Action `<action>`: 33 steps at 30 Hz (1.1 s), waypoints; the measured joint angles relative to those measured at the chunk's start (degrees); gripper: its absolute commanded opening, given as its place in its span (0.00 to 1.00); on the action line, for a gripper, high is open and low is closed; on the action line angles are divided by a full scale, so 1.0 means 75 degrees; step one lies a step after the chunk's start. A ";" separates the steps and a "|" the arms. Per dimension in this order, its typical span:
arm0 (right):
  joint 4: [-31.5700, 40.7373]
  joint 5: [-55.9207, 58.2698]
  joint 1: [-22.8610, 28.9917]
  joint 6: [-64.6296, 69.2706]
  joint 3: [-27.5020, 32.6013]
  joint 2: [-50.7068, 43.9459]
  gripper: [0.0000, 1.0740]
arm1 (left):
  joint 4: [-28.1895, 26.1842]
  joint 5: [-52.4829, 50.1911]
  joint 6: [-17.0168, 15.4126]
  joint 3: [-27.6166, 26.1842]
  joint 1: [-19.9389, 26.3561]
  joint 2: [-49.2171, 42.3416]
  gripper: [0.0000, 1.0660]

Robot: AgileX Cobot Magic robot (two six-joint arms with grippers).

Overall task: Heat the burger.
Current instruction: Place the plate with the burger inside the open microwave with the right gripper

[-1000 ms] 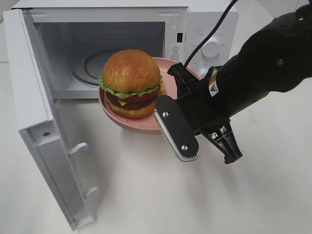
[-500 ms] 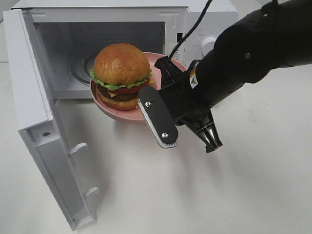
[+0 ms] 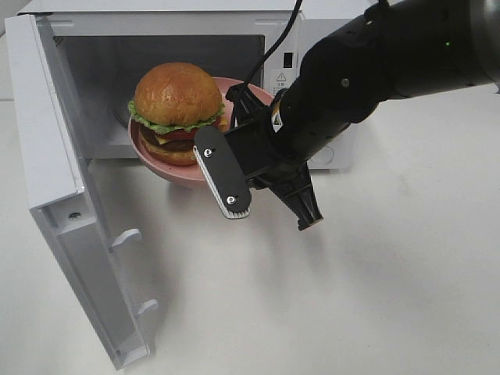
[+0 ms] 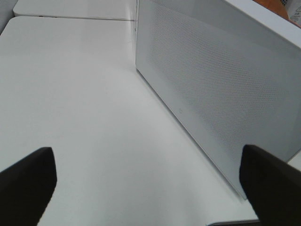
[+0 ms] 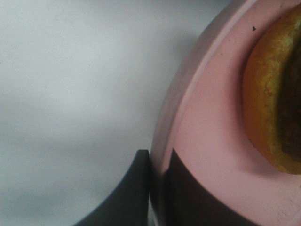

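**Right pincer.** My right pincer (image 5: 159,181) is closed on the rim of the pink plate (image 3: 168,168). The wrist view shows one dark finger (image 5: 127,197) under the outside of the rim and the other on the inner face, with only the plate's edge between them. It holds nothing else.

**Left pincer.** My left pincer (image 4: 148,174) is spread wide with nothing between its tips. It faces the perforated grey panel of the microwave's open door and takes no part in the lift.

**Burger.** The burger (image 3: 176,98) stands upright in the middle of the plate, bun uppermost. The plate is held off the table (image 3: 391,297) at the mouth of the cavity (image 3: 101,78). From the high view I cannot tell how far past the threshold its leading edge sits.

**Microwave.** The door (image 3: 55,156) is swung fully open to the left, leaving the opening unobstructed.

**Step in hand, as I judge it.** Loading: the plate is being carried into the oven and is not yet set down.

**Next move calls for:**
- Travel deeper into the cavity with the plate kept level. It is gripped at one edge only, and the tall burger could tip or slide.
- Clearance for the bun under the cavity roof.
- A gentle lowering onto the cavity floor.
- Opening the fingers, backing the arm straight out, and then closing the door.
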 measured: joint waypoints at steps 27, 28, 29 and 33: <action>-0.0275 0.0252 0.0008 0.1077 -0.1994 0.1665 0.00 | 0.0000 0.0000 0.0000 0.0000 0.0000 0.0000 0.92; -0.0275 0.0252 0.0008 0.1077 -0.1994 0.1665 0.00 | 0.0000 0.0000 0.0000 0.0000 0.0000 0.0000 0.92; -0.0328 0.0351 0.0008 0.1230 -0.2193 0.1803 0.00 | 0.0000 0.0000 0.0000 0.0000 0.0000 0.0000 0.92; -0.0558 0.0573 0.0008 0.1627 -0.2720 0.2162 0.00 | 0.0000 0.0000 0.0000 0.0000 0.0000 0.0000 0.92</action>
